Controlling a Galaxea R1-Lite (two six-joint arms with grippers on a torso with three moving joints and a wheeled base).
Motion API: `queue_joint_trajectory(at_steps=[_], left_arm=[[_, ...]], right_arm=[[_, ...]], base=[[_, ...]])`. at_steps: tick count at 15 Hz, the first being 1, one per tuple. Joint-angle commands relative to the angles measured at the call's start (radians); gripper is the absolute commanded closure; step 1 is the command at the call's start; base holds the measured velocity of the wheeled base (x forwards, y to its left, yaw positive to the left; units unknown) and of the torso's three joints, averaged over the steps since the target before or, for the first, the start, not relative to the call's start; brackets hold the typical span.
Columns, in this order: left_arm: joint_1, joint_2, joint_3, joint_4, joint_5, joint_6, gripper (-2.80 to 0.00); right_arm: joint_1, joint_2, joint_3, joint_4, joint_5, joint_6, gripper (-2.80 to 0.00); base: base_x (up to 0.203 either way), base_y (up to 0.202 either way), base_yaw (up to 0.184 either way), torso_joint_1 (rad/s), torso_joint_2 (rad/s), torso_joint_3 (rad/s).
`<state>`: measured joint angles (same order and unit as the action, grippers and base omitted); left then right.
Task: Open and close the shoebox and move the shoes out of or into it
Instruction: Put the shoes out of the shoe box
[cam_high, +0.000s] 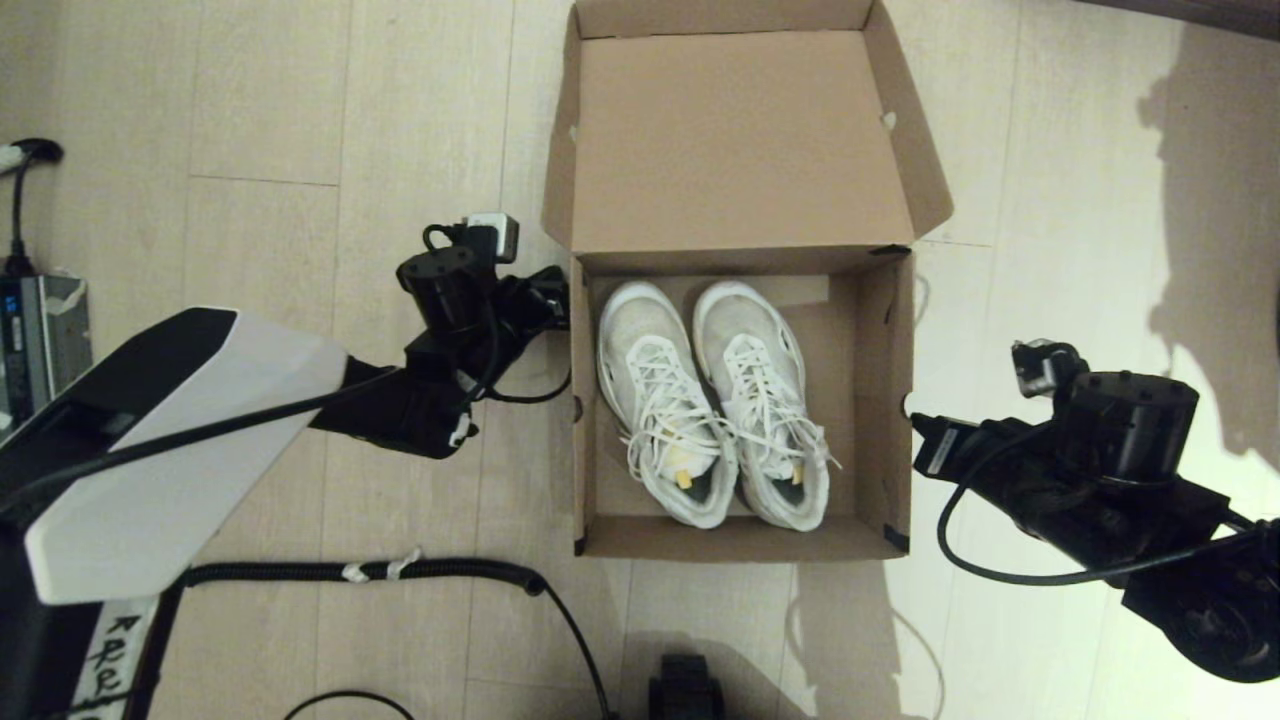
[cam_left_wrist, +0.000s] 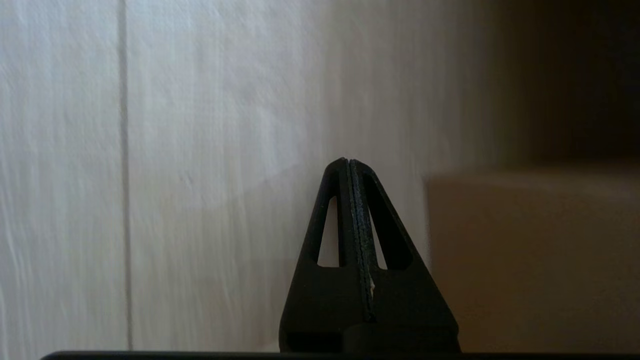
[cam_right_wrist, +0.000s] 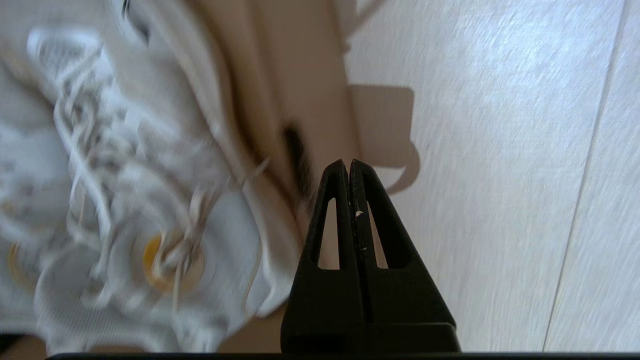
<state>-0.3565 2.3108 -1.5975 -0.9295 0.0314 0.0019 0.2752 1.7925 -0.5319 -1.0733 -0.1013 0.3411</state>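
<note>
One box lay open on the floor, two shoes side by side inside. The left gripper and right gripper flanked it, both pinched closed and empty. Probably closing came next: hook the lid's far edge, swing gently.

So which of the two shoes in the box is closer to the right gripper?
The shoe on the robot's right, near the box's middle; the other shoe lies by the left wall. The right gripper sits outside the shoebox.
</note>
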Motion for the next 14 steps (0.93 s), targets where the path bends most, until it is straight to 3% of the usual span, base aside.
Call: queue_joint_trajectory(at_steps=[1,5,8,12,14], left_arm=[[-0.008,0.036,-0.068,0.016,0.001,-0.003,0.00],[-0.024,0.065,-0.170,0.091,0.001,-0.032,0.00],[-0.027,0.067,-0.157,0.083,0.031,-0.033,0.00],[-0.025,0.012,-0.026,0.041,0.081,-0.031,0.00],[-0.025,-0.029,0.074,0.000,0.089,-0.029,0.00]], right_arm=[[0.029,-0.017,0.032,-0.006,-0.001,0.002,0.00],[0.079,-0.040,0.098,-0.006,-0.006,0.002,0.00],[0.048,-0.041,0.108,-0.007,-0.007,-0.001,0.00],[-0.108,-0.037,0.003,-0.003,-0.001,-0.013,0.00],[-0.133,-0.010,-0.028,-0.002,-0.001,-0.014,0.00]], base=[[0.000,0.000,0.000,0.000,0.00,0.000],[0.000,0.000,0.000,0.000,0.00,0.000],[0.000,0.000,0.000,0.000,0.00,0.000],[0.000,0.000,0.000,0.000,0.00,0.000],[0.000,0.000,0.000,0.000,0.00,0.000]])
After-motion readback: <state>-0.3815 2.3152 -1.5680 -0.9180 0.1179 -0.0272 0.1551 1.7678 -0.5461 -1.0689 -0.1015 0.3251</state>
